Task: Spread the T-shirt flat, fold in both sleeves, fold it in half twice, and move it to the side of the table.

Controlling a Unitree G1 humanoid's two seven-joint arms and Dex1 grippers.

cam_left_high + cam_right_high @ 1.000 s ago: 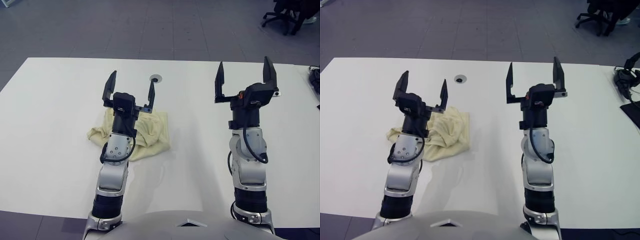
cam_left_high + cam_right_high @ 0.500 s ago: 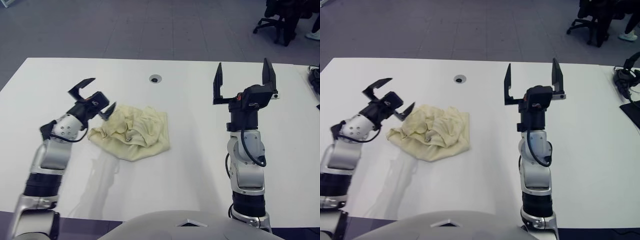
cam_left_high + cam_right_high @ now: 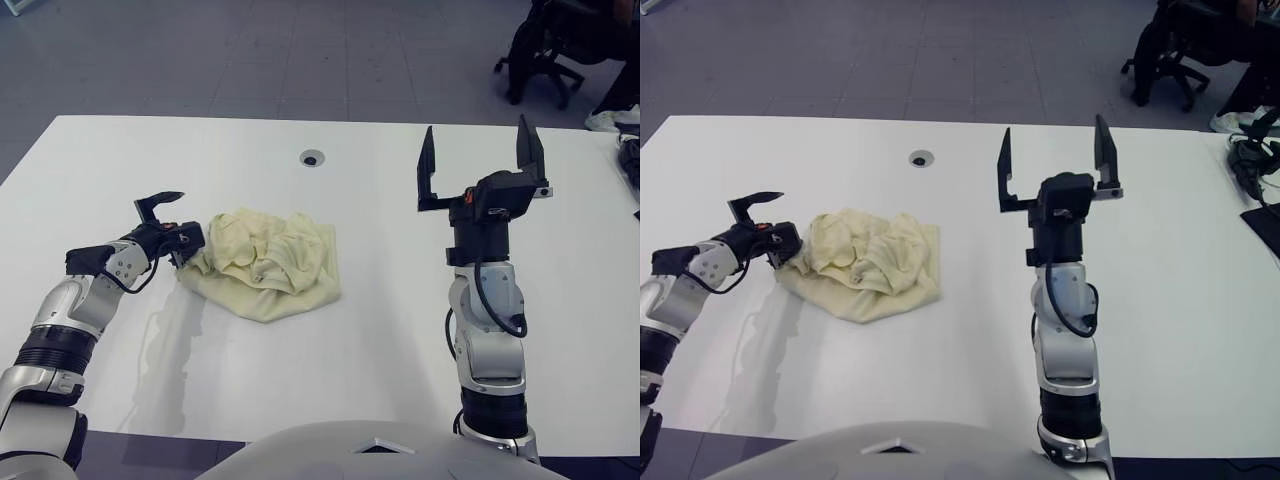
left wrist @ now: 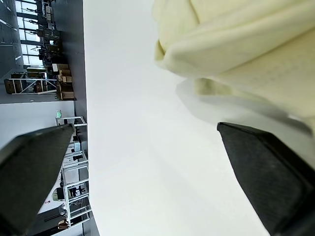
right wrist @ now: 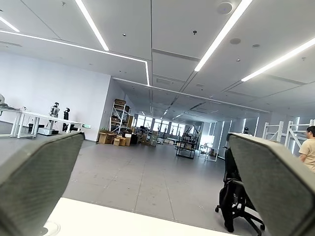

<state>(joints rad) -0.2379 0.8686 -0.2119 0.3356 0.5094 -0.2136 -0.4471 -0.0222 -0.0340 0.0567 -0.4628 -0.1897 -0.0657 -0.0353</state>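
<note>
Beyond the cloth, a small round grommet [image 3: 312, 158] sits in the smooth white table [image 3: 100, 150], and an office chair [image 3: 540, 50] stands on the floor past the far right corner. I see the T-shirt [image 3: 270, 262] left of centre, a soft, wrinkled pale-yellow heap, longer left to right. My left gripper [image 3: 183, 228] is spread wide just beside its left edge. My right gripper [image 3: 476, 126] points upward, fingers wide, well apart from it.

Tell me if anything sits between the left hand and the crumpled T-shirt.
Nothing visible does. The open left hand is right at the T-shirt's left edge, with only bare white table between them.
</note>
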